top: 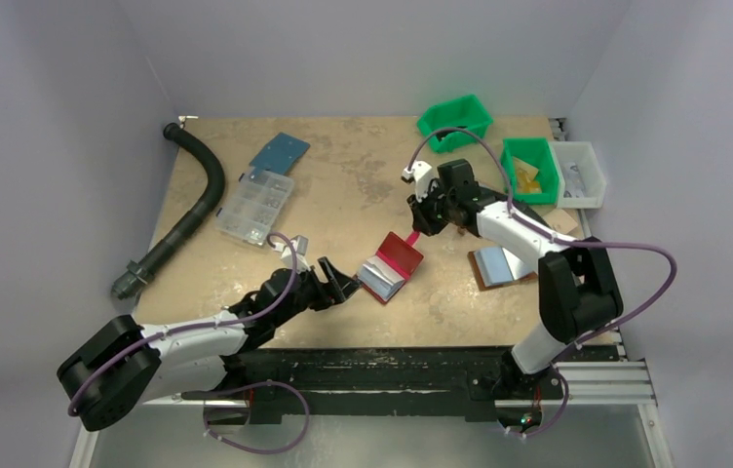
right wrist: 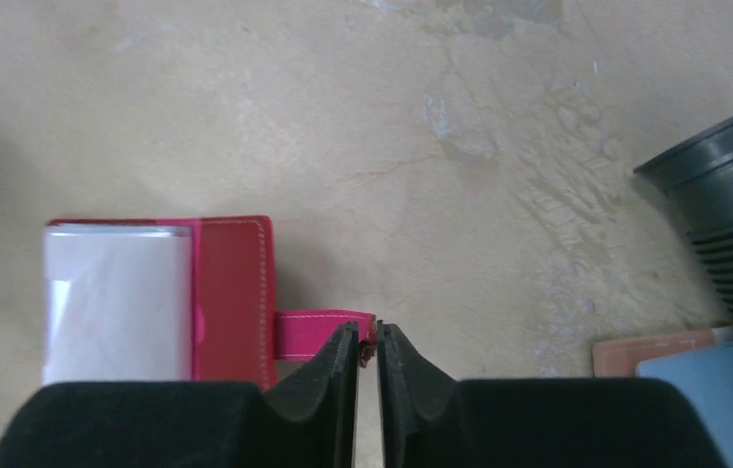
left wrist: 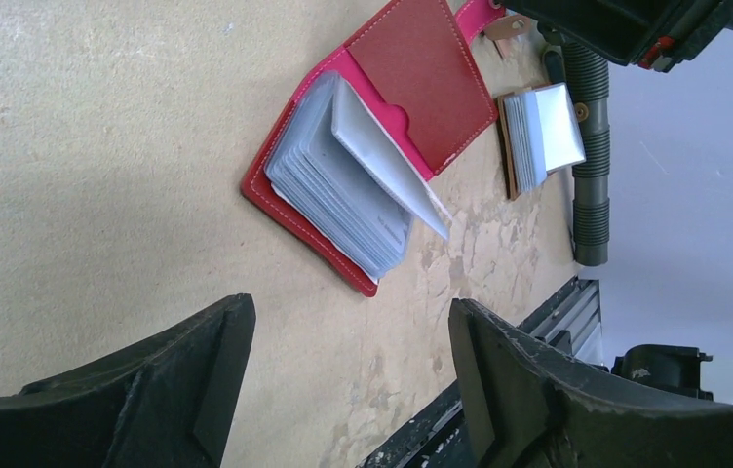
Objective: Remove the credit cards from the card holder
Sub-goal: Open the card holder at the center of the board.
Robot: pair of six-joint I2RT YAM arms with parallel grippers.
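The card holder [top: 404, 255] lies open mid-table, its red cover folded back and its stack of pale blue-grey pockets [top: 379, 276] facing up. In the left wrist view the holder [left wrist: 421, 78] shows one pocket leaf [left wrist: 382, 156] standing up off the stack. I cannot tell the credit cards apart from the pockets. My right gripper [top: 419, 226] is shut on the holder's pink-red tab [right wrist: 314, 333]; in the right wrist view the gripper [right wrist: 368, 336] pinches the tab's end. My left gripper [top: 343, 283] is open and empty, just left of the holder and apart from it [left wrist: 351, 341].
A brown folder with pale blue insides [top: 501, 265] lies right of the holder. A black corrugated hose [top: 192, 205] runs along the left. A clear compartment box [top: 255, 207] and a blue plate [top: 280, 153] sit at the back left. Green bins [top: 454, 117] [top: 529, 168] and a white bin [top: 579, 174] stand at the back right.
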